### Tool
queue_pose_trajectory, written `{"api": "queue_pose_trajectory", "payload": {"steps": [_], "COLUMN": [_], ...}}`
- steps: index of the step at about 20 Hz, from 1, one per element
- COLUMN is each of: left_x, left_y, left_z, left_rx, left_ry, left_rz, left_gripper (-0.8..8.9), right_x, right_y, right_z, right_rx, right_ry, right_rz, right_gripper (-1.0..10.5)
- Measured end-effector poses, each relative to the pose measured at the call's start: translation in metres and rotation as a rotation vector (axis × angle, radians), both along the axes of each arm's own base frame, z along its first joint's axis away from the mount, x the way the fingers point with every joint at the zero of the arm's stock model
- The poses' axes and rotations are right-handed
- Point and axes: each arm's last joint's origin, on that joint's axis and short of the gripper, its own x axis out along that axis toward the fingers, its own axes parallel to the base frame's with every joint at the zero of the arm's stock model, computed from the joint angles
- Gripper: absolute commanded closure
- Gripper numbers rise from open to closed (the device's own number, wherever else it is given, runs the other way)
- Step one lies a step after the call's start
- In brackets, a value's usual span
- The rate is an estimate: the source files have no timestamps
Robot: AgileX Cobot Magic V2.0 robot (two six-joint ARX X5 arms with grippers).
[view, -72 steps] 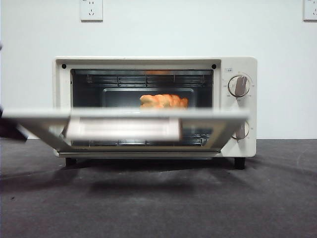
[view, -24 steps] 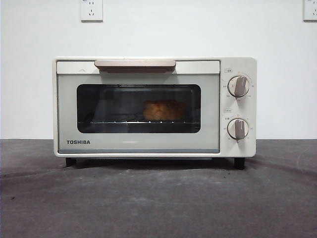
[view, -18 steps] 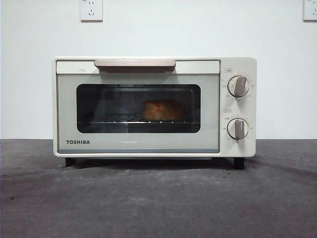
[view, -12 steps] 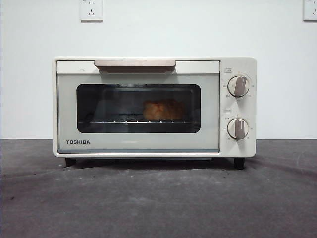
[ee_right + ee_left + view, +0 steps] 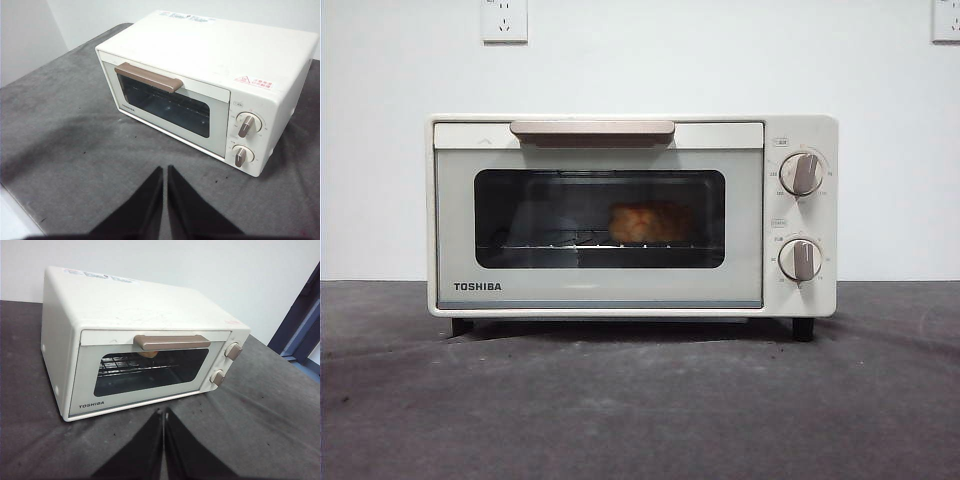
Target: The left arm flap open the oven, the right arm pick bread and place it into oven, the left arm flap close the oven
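front view: lumpy bread [image 5: 648,221] behind boxy oven's [image 5: 800,300] dark glass.

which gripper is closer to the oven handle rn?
Left, by a small margin. The left gripper hangs well away from the oven's front, facing the handle. The right gripper sits farther back, off the knob side. Both shut, touching nothing.

"TOSHIBA" stands in black on the oven [image 5: 620,215] door, at seven o'clock from the window [image 5: 600,218].
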Motion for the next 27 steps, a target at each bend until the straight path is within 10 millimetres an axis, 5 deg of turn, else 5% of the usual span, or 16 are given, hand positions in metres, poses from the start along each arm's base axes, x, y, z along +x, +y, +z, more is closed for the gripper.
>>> {"api": "queue_pose_trajectory", "payload": {"steps": [13,21,27], "left_x": [0.005,0.032,0.045], "left_y": [0.0,0.0,0.007], "left_z": [-0.009,-0.082,-0.123], "left_rx": [-0.003,0.066,0.151], "left_ry": [-0.067,-0.222,-0.111], "left_rz": [0.0,0.034,0.268], "left_gripper": [8.04,8.04,8.04], "right_x": [0.0,0.0,0.0], "right_y": [0.0,0.0,0.0], "right_z": [0.0,0.0,0.0], "right_rx": [-0.001,-0.001,-0.001], "right_ry": [-0.001,-0.001,-0.001], "right_rz": [-0.003,-0.003,-0.003], "right_gripper": [9.4,9.4,9.4]}}
